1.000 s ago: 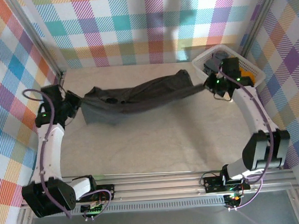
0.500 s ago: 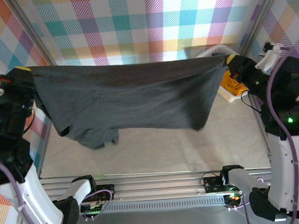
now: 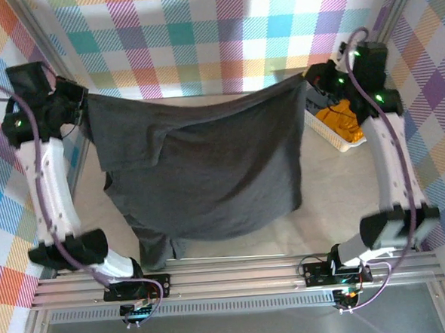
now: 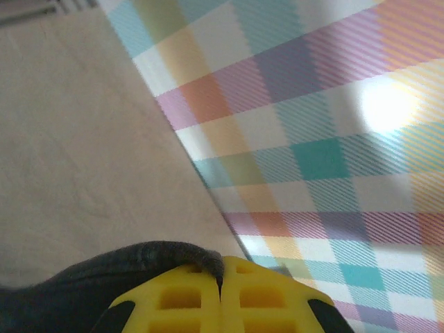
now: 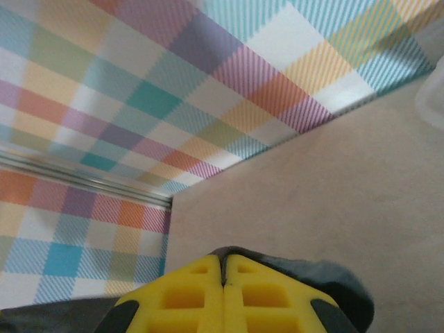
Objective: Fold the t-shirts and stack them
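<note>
Charcoal t-shirt point(image 3: 207, 167); orange t-shirt point(image 3: 339, 118); pastel plaid walls point(image 3: 199, 32).

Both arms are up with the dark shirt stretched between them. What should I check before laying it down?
1. Left gripper shut on the charcoal shirt: ok.
2. Right gripper shut on its other corner: ok.
3. Shirt hanging flat: not ok, its left side is doubled over.
4. Table under the shirt free: cannot tell, cloth hides it.
5. Orange shirt inside the basket: ok.

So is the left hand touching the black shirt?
Touching. Left wrist view: the left hand pinches the black shirt between its shut yellow fingers.
</note>
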Robot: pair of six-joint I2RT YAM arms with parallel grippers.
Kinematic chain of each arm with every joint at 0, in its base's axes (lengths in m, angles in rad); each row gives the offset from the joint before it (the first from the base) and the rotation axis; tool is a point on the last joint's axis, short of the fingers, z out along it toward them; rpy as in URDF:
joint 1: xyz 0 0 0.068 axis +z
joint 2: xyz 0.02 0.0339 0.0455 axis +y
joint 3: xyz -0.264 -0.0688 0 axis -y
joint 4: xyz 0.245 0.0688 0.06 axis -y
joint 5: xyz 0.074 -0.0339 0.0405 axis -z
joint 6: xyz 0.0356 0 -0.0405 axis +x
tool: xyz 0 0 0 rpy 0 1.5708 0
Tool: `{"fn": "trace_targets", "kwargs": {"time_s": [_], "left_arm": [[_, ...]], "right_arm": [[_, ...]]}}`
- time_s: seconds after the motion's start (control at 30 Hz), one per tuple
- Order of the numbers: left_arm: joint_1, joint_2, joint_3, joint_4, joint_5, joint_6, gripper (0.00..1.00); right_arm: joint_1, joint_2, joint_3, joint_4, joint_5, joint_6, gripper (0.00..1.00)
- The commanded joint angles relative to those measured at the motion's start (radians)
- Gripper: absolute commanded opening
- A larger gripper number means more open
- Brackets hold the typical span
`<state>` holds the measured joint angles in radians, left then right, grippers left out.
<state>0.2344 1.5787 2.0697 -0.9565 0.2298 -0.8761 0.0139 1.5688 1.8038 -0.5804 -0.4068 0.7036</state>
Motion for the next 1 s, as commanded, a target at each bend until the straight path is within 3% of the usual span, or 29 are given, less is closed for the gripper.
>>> {"fn": "trace_targets", "kwargs": {"time_s": [0.0, 0.2, 0.3, 0.37, 0.5, 0.73, 0.77, 0.83, 0.9, 0.97], "left_arm": [[0.025, 0.074, 0.127, 0.120, 0.092, -0.032, 0.00], [0.037, 0.214, 0.582, 0.027, 0.089, -0.074, 0.00], [0.050, 0.157, 0.610, 0.021, 0.087, -0.088, 0.00], [0.050, 0.092, 0.555, -0.019, 0.083, -0.070, 0.00], [0.050, -0.124, 0.156, 0.030, 0.150, -0.053, 0.00], [0.050, -0.453, -0.745, 0.143, 0.187, -0.011, 0.00], [0.049, -0.467, -0.851, 0.165, 0.187, -0.001, 0.02], [0.050, -0.454, -1.004, 0.192, 0.150, 0.055, 0.15], [0.051, -0.400, -1.111, 0.201, 0.116, 0.122, 0.32], [0.050, -0.349, -1.174, 0.192, 0.091, 0.182, 0.47]], "right_arm": [[-0.010, 0.101, 0.205, 0.047, -0.060, 0.010, 0.00], [-0.033, 0.283, 0.646, -0.122, -0.041, 0.012, 0.00], [-0.056, 0.263, 0.692, -0.153, -0.035, 0.034, 0.00], [-0.067, 0.204, 0.613, -0.156, -0.029, 0.033, 0.00], [-0.076, 0.051, 0.290, -0.075, -0.044, 0.033, 0.00], [-0.080, -0.097, -0.335, 0.038, -0.049, -0.008, 0.00], [-0.078, -0.099, -0.412, 0.058, -0.050, -0.014, 0.00], [-0.074, -0.078, -0.527, 0.083, -0.059, -0.028, 0.01], [-0.065, -0.022, -0.582, 0.040, -0.067, -0.073, 0.25], [-0.045, 0.001, -0.636, -0.004, 0.001, -0.122, 0.41]]}}
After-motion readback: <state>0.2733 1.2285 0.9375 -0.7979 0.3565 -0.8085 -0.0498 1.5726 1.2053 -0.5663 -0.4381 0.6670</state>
